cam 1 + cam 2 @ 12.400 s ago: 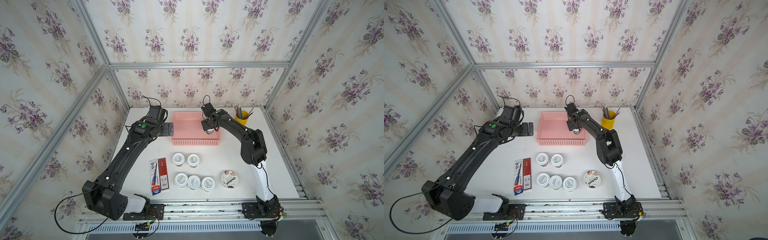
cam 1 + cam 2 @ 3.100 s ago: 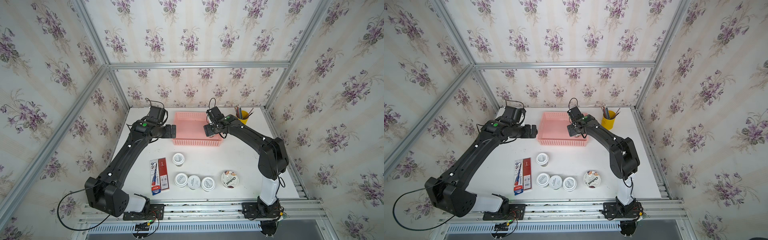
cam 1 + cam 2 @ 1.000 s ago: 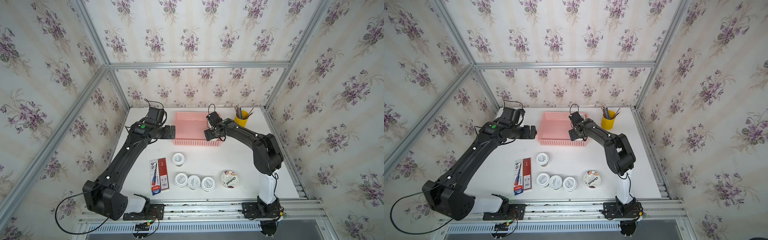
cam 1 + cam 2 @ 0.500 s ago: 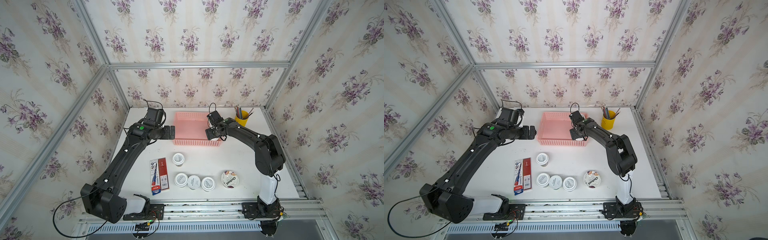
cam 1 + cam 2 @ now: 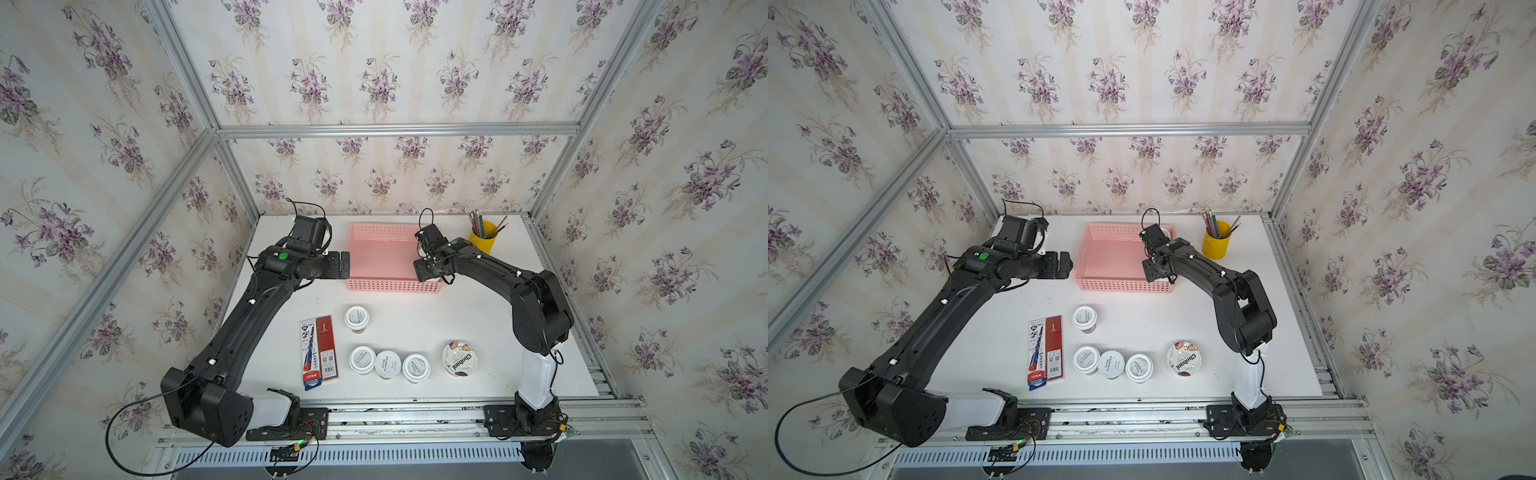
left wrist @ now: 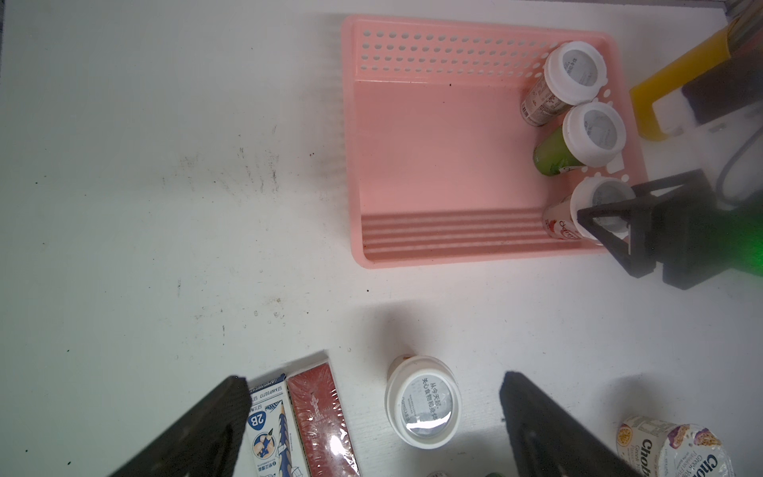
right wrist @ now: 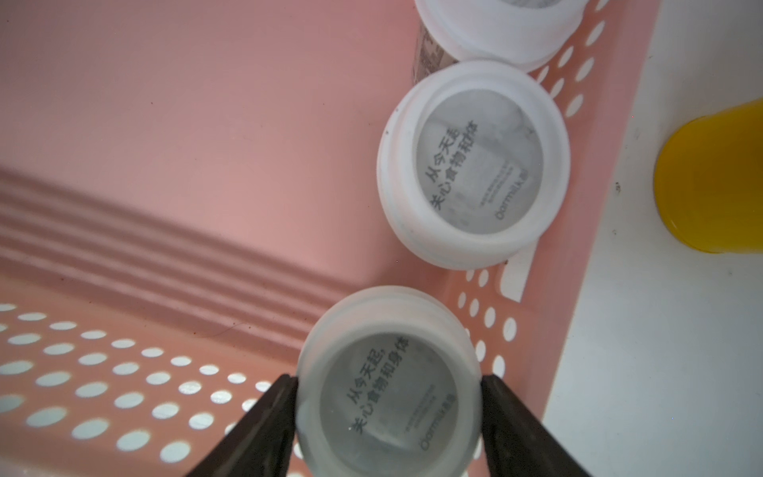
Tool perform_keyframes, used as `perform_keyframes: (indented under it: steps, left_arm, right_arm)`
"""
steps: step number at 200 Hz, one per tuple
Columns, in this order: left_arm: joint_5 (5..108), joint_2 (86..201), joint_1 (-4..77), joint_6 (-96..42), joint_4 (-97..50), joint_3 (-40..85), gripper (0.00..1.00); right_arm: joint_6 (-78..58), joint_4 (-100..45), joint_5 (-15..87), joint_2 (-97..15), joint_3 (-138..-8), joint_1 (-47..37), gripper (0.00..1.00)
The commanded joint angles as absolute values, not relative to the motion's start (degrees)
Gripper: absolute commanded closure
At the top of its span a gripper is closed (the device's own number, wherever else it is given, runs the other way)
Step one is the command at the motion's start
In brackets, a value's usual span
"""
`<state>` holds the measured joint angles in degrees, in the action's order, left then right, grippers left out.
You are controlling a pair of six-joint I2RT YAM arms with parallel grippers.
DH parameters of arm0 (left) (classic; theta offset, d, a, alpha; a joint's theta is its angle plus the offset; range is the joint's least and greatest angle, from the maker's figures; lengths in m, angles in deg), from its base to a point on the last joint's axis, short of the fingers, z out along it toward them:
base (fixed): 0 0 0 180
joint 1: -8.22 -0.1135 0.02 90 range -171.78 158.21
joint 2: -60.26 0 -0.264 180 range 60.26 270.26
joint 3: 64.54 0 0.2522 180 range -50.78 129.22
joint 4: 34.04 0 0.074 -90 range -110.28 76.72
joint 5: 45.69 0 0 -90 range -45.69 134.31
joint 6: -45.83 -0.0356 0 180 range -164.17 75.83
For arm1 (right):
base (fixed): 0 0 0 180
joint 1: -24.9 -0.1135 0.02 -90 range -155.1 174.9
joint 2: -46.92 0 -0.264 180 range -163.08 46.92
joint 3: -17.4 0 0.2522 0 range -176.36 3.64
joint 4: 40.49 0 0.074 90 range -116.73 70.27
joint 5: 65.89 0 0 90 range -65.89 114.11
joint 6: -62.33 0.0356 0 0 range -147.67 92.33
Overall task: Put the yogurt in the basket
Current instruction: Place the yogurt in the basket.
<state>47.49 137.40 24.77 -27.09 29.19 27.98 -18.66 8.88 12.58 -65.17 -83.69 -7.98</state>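
Where floral-papered walls on an aluminium frame close in three sides, a white worktop, scuffed with dark specks in the left wrist view, carries everything. A shallow rectangular pink plastic basket with hole-punched sides and a solid floor sits at the middle of the far edge. A yellow pencil cup stands just beside it, toward the far right corner.

Three small round yogurt cups with white lids and grey print stand inside the basket, in a line along its wall nearest the pencil cup. They are a beige-labelled cup in the far corner, a green-bodied cup at the middle and a red-and-white cup in the near corner. The right gripper is closed on the lid of that last cup, one black finger touching each side.

Four more such cups stand toward the front edge, one alone and three in a close-set row. A wider, flatter Chobani cup stands just beyond the row's right-edge end, and two flat pencil packs lie beyond the other end. The left gripper hovers outside the basket's opposite wall, jaws spread wide and holding nothing.
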Motion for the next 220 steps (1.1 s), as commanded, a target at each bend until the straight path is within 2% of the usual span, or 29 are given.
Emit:
perform_keyframes:
  steps: [1,49,107,146,180,220]
  left_arm:
    - [47.8,137.3,24.7,-27.5,28.2,28.1,0.01]
    - [47.4,137.2,24.7,-27.4,28.3,27.8,0.01]
    - [46.7,137.5,24.8,-27.4,28.8,27.8,0.01]
    - [45.1,137.7,25.9,-27.1,29.5,27.4,0.01]
    - [40.3,137.5,30.4,-26.1,34.0,27.9,0.01]
    - [34.5,136.4,38.5,-21.8,41.7,26.7,0.01]
  right_arm:
    - [-18.5,9.7,10.7,-64.5,-83.8,-8.0,0.29]
    - [-18.6,9.9,10.5,-64.4,-83.8,-8.0,0.28]
    - [-18.5,10.2,12.0,-62.0,-83.9,-8.0,0.2]
    - [-18.7,9.9,13.7,-58.8,-83.5,-8.1,0.19]
    - [-18.2,7.0,16.6,-51.4,-78.9,-8.1,0.19]
    - [-16.3,0.3,20.8,-40.1,-65.9,-9.2,0.19]
